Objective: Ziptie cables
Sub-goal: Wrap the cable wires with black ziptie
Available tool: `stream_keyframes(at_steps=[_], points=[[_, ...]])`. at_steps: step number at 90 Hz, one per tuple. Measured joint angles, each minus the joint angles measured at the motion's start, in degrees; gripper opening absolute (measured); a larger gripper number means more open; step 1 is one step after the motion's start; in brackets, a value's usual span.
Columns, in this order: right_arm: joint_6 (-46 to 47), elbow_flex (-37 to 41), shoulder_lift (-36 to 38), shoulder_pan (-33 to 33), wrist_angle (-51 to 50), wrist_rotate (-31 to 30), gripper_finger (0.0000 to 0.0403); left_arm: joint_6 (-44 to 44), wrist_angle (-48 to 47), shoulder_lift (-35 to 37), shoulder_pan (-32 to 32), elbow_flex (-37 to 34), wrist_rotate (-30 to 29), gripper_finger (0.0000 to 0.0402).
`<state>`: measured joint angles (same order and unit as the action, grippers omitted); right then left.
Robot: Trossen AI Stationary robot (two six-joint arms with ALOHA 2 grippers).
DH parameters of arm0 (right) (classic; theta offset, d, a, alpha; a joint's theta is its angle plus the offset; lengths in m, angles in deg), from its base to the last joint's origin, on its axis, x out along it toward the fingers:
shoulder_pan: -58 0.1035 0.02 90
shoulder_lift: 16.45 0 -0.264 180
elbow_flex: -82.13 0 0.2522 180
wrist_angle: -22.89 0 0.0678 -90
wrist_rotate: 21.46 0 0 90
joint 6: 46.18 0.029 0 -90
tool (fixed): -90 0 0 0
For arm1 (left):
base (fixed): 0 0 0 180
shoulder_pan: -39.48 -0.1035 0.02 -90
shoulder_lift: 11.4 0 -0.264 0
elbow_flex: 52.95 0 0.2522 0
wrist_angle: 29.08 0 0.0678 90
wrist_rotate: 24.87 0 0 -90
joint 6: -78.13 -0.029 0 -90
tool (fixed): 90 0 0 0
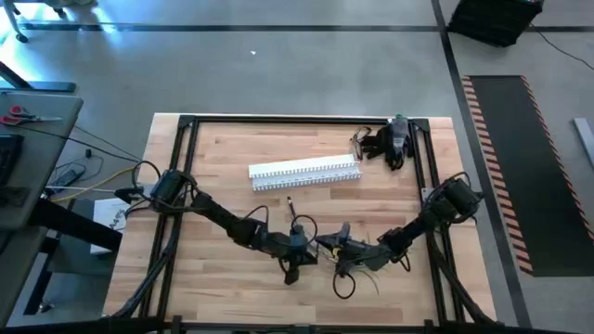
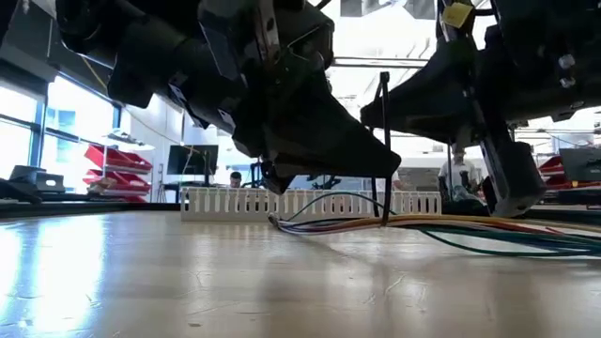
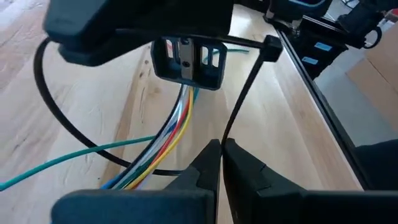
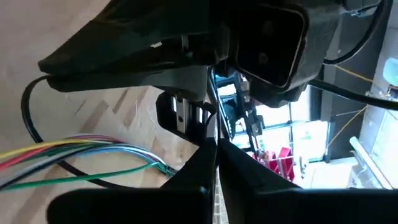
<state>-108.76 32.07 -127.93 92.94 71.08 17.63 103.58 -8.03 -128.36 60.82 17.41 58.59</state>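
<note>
Left gripper (image 3: pixel 221 163) and right gripper (image 4: pixel 217 163), jaws pinching the black zip tie (image 3: pixel 244 99) looped around the cables (image 3: pixel 177 127) on the worktop (image 1: pixel 223 167).

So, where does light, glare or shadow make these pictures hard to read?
Low view: bright windows behind turn both arms into dark shapes, and the table shines. High view: even light, glare on the floor at top left. Left wrist view: evenly lit, cables and zip tie plain.
</note>
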Motion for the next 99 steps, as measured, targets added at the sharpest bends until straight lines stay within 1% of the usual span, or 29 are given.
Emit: stream_keyframes(at_steps=[12,33,64,77,99], points=[[-1.2,0.0,0.0,0.0,0.0,-1.1,0.0000,1.9,-0.2,0.0,-0.2,0.0,0.0,0.0000],[-2.4,0.0,0.0,0.2,0.0,-1.1,0.0000,3.4,-0.3,0.0,-0.4,0.0,-1.0,0.0000],[-2.4,0.0,0.0,0.9,0.0,0.4,0.0000,5.3,-2.4,0.0,-0.8,0.0,-2.9,0.0000],[-2.4,0.0,0.0,0.8,0.0,1.5,0.0000,5.4,-2.1,0.0,-0.7,0.0,-3.0,0.0000],[-2.4,0.0,0.0,0.2,0.0,1.6,0.0000,5.6,-0.4,0.0,-0.7,0.0,-2.7,0.0000]])
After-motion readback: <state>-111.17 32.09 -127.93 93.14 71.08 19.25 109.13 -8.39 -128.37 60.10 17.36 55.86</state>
